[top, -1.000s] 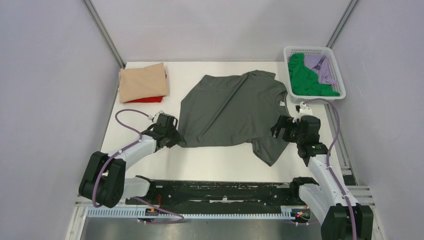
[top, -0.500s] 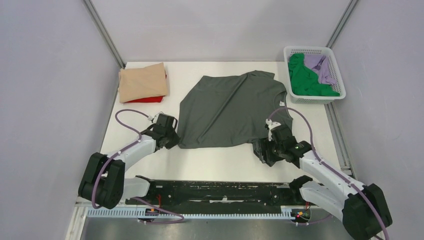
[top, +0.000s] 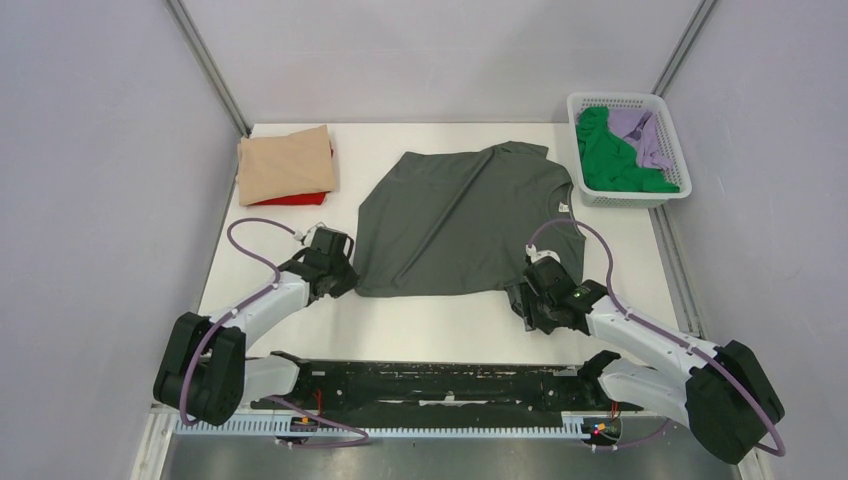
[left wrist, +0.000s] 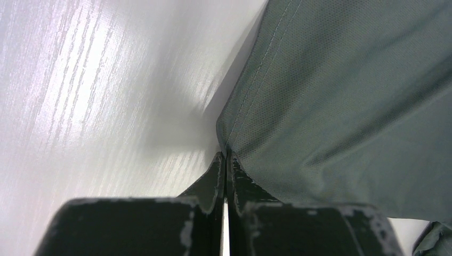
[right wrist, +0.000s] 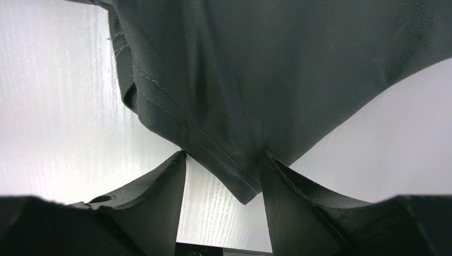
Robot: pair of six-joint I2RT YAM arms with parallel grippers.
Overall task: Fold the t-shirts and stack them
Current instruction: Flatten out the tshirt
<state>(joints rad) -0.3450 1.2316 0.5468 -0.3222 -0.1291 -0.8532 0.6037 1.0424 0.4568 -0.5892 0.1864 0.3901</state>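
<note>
A dark grey t-shirt (top: 460, 215) lies spread in the middle of the white table. My left gripper (top: 348, 283) is at its near left hem corner. In the left wrist view the gripper (left wrist: 224, 156) is shut, pinching the stitched edge of the grey cloth (left wrist: 346, 96). My right gripper (top: 524, 303) is low over the shirt's near right sleeve. Its fingers stand apart in the right wrist view (right wrist: 224, 157), with the sleeve's hemmed corner (right wrist: 240, 176) lying between them. A folded tan t-shirt (top: 285, 163) rests on a red one (top: 290, 199) at the far left.
The white lattice basket (top: 628, 100) stands at the far right corner, holding a green t-shirt (top: 605, 160) and a lilac one (top: 640, 135). Grey walls close in both sides. The black arm-base rail (top: 430, 380) runs along the near edge.
The right arm swung from near the basket down and left to the sleeve, its jaws narrowing. The left gripper closed on the hem corner and stayed put.
</note>
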